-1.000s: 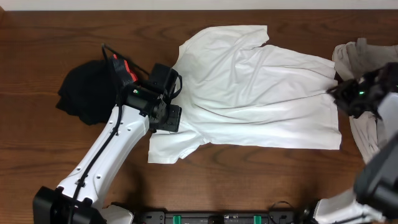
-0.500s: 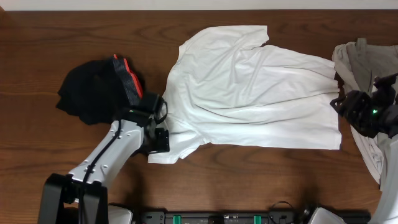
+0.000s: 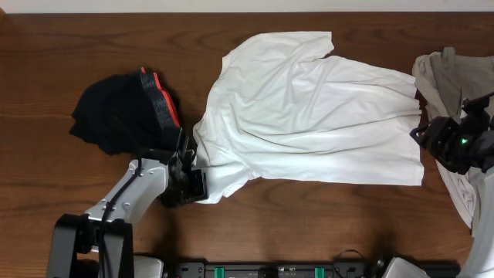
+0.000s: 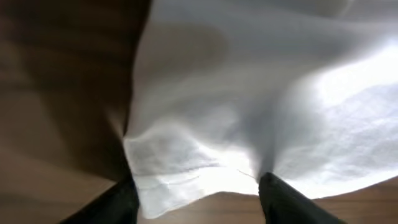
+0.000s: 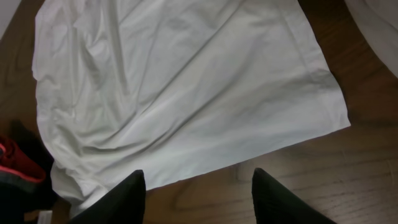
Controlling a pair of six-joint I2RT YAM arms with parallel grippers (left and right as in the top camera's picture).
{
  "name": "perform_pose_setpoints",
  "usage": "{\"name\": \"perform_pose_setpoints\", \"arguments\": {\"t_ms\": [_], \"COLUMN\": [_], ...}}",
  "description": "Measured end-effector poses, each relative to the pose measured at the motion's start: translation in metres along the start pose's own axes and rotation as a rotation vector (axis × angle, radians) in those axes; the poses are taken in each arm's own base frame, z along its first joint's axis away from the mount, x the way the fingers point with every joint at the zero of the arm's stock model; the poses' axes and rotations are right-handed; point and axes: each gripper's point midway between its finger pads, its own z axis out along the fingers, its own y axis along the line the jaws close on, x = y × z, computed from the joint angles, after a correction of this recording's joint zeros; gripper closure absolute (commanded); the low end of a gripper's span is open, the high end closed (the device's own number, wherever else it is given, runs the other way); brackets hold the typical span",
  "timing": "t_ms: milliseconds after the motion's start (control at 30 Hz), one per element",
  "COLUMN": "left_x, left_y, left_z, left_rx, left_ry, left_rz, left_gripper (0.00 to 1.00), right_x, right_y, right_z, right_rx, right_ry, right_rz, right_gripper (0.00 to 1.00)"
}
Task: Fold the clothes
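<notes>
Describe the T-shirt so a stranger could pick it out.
At the middle of the dark wooden table lies the white T-shirt, flanked by a bunched black garment and a crumpled beige garment. It alone is white and spread out.

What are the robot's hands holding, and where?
Nothing yet. The left gripper stands open around the sleeve edge of the white T-shirt; the right gripper hangs open and empty.

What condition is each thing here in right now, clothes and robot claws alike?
white T-shirt, spread out, wrinkled, not yet folded
black garment, crumpled in a heap
beige garment, bunched up
left gripper, open, straddling the shirt's sleeve
right gripper, open, empty, beside the shirt's hem
</notes>
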Motion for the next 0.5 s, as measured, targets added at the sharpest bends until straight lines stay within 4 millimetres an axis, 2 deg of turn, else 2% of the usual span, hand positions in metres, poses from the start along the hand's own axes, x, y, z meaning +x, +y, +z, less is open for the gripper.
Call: {"name": "perform_pose_setpoints", "arguments": {"t_ms": [67, 100, 300, 500], "left_x": [0.007, 0.010, 0.037, 0.070], "left_y": [-0.001, -0.001, 0.003, 0.000], "left_z": [0.002, 0.004, 0.000, -0.030], "left_rx": [0.014, 0.019, 0.005, 0.018], "left_ry": [0.024, 0.038, 0.138, 0.174], "left_rz": [-0.012, -0.013, -0.066, -0.182], "left_gripper": [0.89, 0.94, 0.94, 0.94], "right_x": [0.001, 0.001, 0.003, 0.011], "right_y": [0.000, 0.000, -0.016, -0.041], "right_z": [0.000, 0.000, 0.000, 0.011], "right_rx": [0.001, 0.002, 0.090, 0.208], "right_ry": [0.003, 0.005, 0.006, 0.051], "right_rz": [0.002, 0.002, 0.015, 0.052], "right_gripper": [0.48, 0.48, 0.46, 0.41]}}
